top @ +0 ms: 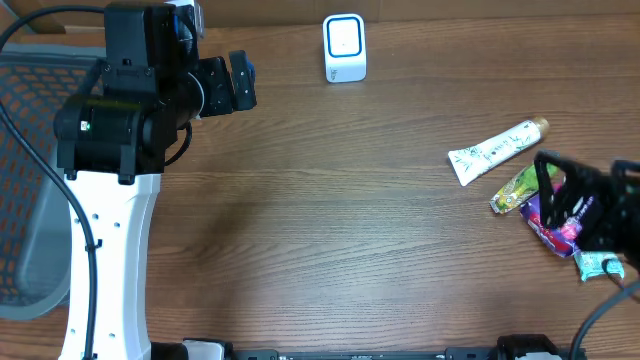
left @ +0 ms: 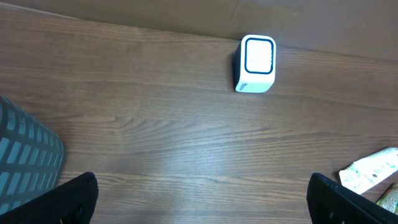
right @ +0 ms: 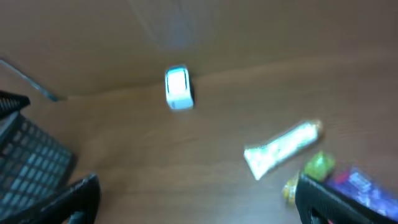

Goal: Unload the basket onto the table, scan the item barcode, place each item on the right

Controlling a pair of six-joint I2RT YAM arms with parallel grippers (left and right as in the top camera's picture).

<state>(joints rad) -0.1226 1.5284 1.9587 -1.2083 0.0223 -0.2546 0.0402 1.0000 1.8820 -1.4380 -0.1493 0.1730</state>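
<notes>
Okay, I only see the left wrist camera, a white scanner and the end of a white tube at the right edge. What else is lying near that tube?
Observer: A yellow-green pouch lies beside the tube, then a purple packet partly under the right arm.
Operator: Where's the right claw?
Observer: The right claw hangs over those packets, open, holding nothing.
Operator: Which way does the tube's cap point?
Observer: Its gold cap points away from the scanner, toward the far right.
</notes>
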